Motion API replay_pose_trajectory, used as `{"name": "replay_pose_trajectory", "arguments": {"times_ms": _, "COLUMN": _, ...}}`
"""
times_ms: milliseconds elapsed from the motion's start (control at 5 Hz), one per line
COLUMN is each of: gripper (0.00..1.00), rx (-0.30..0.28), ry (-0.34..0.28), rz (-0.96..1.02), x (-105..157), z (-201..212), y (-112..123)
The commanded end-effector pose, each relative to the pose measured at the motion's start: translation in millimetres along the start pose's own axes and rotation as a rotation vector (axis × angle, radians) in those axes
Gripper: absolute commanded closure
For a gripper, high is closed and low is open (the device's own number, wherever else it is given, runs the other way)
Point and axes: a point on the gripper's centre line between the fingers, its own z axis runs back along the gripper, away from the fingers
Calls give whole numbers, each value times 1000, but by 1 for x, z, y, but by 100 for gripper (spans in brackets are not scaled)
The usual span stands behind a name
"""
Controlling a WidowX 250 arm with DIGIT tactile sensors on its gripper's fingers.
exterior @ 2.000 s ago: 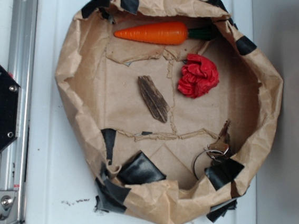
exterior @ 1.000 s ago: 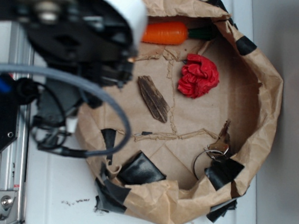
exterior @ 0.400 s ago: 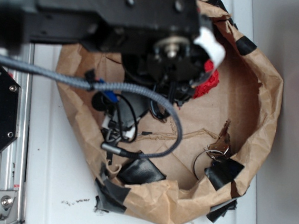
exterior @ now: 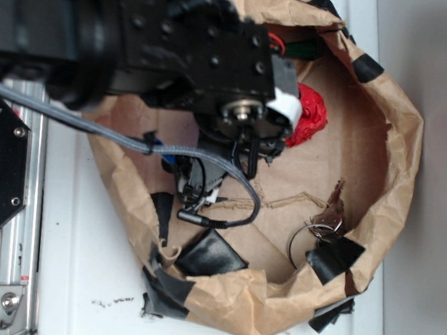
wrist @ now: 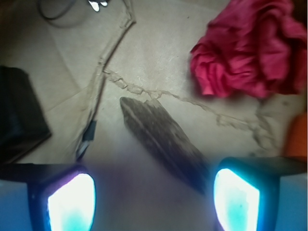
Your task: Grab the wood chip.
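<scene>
Gripper stands wide open above the paper-lined tray, holding nothing. The wood chip lies flat on the brown paper, running diagonally from centre toward the right finger, left of the red cloth. Recommend centring over the chip, turning the jaws across its narrow width, then descending fully before closing.

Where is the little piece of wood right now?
In the wrist view the wood chip lies flat on the brown paper, in front of the open gripper, below and left of the crumpled red cloth.
</scene>
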Motion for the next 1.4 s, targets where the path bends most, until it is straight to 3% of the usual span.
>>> {"name": "replay_pose_trajectory", "arguments": {"times_ms": 0, "gripper": 69, "rx": 45, "ry": 61, "rz": -56, "x": 7, "z": -40, "y": -20}}
{"name": "replay_pose_trajectory", "arguments": {"times_ms": 200, "gripper": 100, "rx": 37, "ry": 58, "rz": -68, "x": 3, "z": -38, "y": -21}}
{"name": "replay_pose_trajectory", "arguments": {"times_ms": 600, "gripper": 100, "rx": 27, "ry": 56, "rz": -41, "x": -2, "z": -29, "y": -12}}
{"name": "replay_pose_trajectory", "arguments": {"times_ms": 800, "gripper": 100, "rx": 14, "ry": -8, "rz": 27, "x": -6, "z": 21, "y": -4}}
{"name": "replay_pose_trajectory", "arguments": {"times_ms": 1000, "gripper": 100, "rx": -140, "ry": -65, "rz": 73, "x": -5, "z": 69, "y": -1}}
{"name": "replay_pose_trajectory", "arguments": {"times_ms": 1200, "gripper": 100, "rx": -152, "ry": -85, "rz": 138, "x": -7, "z": 119, "y": -5}}
